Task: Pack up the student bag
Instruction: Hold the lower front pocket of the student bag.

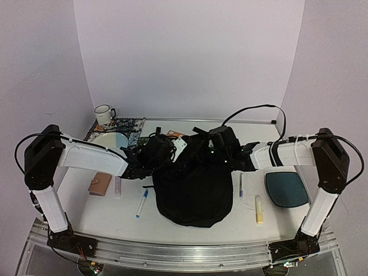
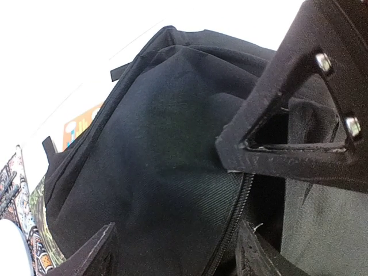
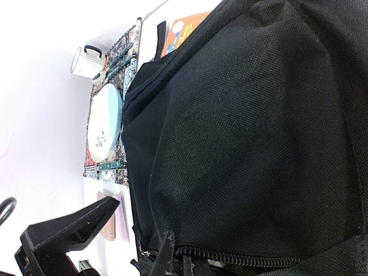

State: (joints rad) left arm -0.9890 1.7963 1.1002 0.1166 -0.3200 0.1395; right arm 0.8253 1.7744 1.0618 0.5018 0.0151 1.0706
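black student bag (image 1: 195, 192) between spread left gripper (image 2: 175, 256) and right gripper (image 3: 168, 257) (clenched on zipper (image 3: 241, 256))

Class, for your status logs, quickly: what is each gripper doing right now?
Left gripper: open, jaws either side of the bag by its zip.
Right gripper: closed, pinching the bag at its zip.

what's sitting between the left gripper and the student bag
Nothing visible. The left gripper is open right against the student bag, straddling its zipper edge; the right gripper is shut on the bag's edge too.
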